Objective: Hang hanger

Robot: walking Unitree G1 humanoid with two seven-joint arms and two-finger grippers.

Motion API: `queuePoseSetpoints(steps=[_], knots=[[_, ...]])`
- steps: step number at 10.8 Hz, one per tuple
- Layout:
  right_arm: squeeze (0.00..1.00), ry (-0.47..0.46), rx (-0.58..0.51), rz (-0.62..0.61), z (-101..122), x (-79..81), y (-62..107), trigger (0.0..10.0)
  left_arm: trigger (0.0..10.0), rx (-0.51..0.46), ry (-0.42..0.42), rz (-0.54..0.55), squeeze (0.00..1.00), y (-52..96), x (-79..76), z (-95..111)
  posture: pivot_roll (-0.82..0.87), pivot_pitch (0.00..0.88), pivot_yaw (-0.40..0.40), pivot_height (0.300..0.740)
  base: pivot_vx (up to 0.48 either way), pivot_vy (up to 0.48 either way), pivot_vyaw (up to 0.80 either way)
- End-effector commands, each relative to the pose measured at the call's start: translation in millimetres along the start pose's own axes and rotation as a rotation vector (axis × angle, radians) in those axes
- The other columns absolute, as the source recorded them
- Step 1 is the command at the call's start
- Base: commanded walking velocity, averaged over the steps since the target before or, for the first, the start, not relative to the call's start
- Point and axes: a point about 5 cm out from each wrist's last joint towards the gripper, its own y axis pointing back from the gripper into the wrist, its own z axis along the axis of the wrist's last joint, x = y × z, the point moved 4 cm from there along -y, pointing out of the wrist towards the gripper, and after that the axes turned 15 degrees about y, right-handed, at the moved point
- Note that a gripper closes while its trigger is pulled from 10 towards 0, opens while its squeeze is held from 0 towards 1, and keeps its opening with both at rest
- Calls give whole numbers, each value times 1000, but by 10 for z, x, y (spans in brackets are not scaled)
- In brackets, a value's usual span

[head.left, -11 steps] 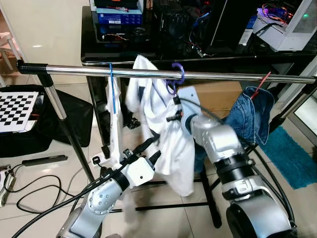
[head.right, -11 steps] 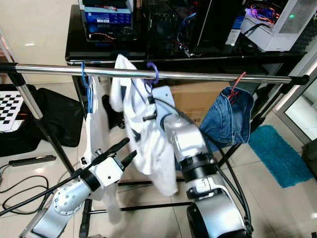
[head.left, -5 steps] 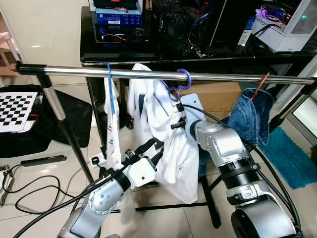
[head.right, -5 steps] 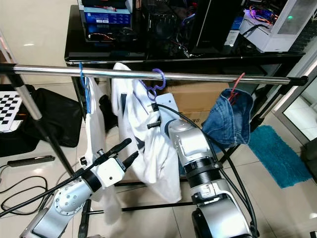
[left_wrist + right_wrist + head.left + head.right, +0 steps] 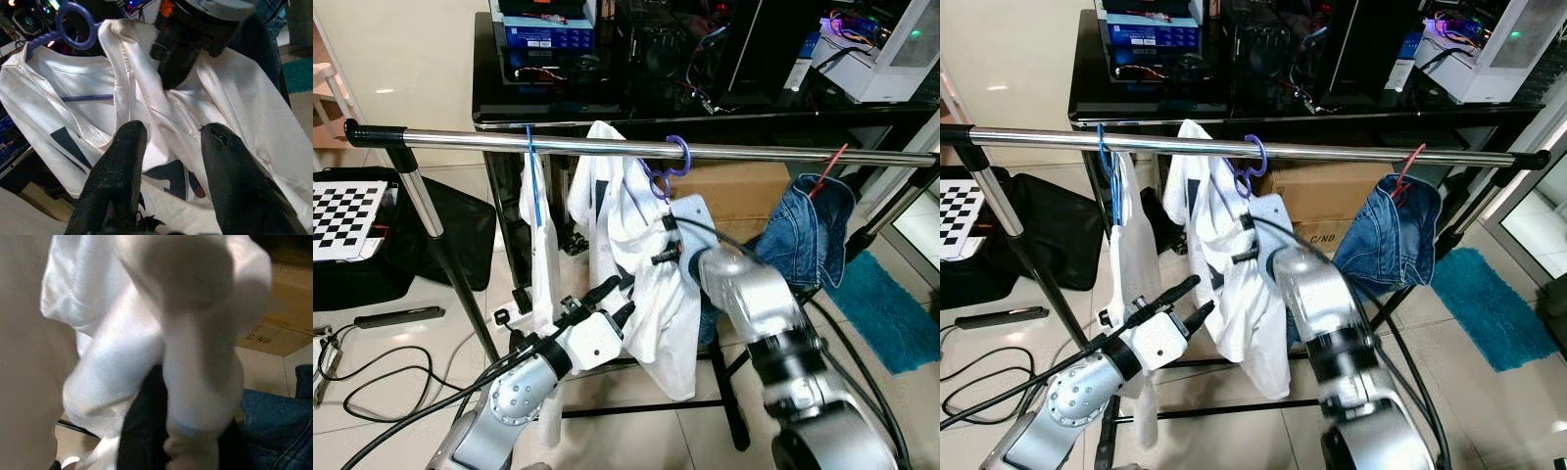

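Two parted fingers of the left claw (image 5: pixel 168 161) face the shirt (image 5: pixel 88 98); right claw's grip unclear.

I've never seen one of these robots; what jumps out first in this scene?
A white shirt on a purple hanger hangs from the long chrome rail, with the robot's right arm pushed into the cloth. Below it, the left tool points its open black fingers at the shirt. Blue jeans dangle from a red hanger farther right.
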Motion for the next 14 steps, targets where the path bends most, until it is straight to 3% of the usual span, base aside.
queuePoseSetpoints(steps=[1, 2, 3, 4, 7, 11, 14], knots=[[1000, -5, 9, -6, -40, -17, 19, 10000, 10000, -11, 23, 11, 0, -2, -8, 27, 208, 94, -121, 740, 0, 0, 0], [1000, -15, 2, 0, -27, -9, 42, 10000, 10000, -12, 38, 16, 0, -4, -11, 24, 208, 94, -121, 740, 0, 0, 0], [675, -48, -19, 9, -20, -17, 90, 10000, 10000, -12, 59, 22, 0, -3, -15, 12, 197, 94, -115, 740, 0, 0, 0], [0, -84, -37, 18, -39, -29, 144, 10000, 10000, -13, 77, 33, 0, 2, -16, -1, 195, 94, -112, 740, 0, 0, 0], [0, -191, -115, 45, -136, -97, 384, 10000, 10000, -27, 148, 94, 0, 27, 24, -27, 181, 98, -102, 740, 0, 0, 0], [0, -156, -209, 132, -141, -34, 637, 10000, 10000, -37, 168, 104, 0, 0, 38, -42, 156, 98, -96, 740, 0, 0, 0], [0, -158, -207, 127, -250, -98, 770, 10000, 10000, -44, 171, 108, 0, -9, 40, -47, 147, 96, -98, 740, 0, 0, 0]])
